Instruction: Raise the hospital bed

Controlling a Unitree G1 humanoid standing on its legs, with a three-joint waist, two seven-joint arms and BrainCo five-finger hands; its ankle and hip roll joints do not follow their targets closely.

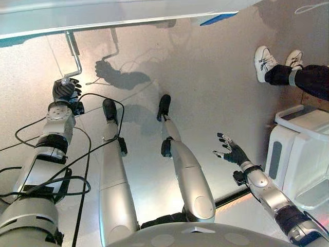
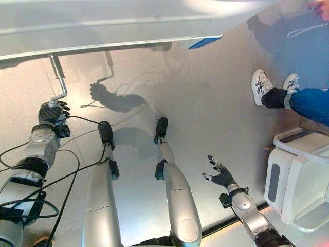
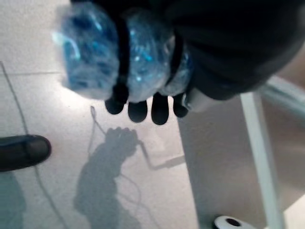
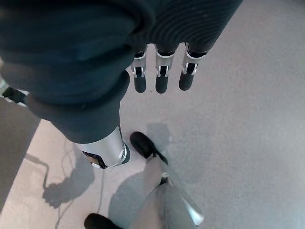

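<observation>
Nearest the camera, in the left wrist view, we find the left hand's fingers (image 3: 138, 107) curled round a translucent blue grip (image 3: 119, 57), their dark tips showing just under it. We take this grip to be the knob of the bed's crank handle (image 1: 73, 54), a bent metal rod that runs from the left hand (image 1: 65, 91) up to the underside of the hospital bed (image 1: 103, 15). The bed's frame crosses the top of the head views, with a blue corner piece (image 1: 218, 18) at its edge.

The right hand (image 1: 232, 151) hangs well apart from the crank, over bare floor (image 1: 205, 77), its fingers spread and relaxed, holding nothing; the right wrist view confirms straight fingers.

To the robot's right stands a white cart (image 1: 298, 154), and beyond it a person's legs in white shoes (image 1: 264, 62).

We judge the step in hand to be the cranking itself: the grasp is made and the handle is ready to be turned. How far the bed has risen cannot be told. The next move, in our opinion, calls for a circular sweep of the left wrist about the rod's axis, with the grip kept firm so that the knob does not slip free.
</observation>
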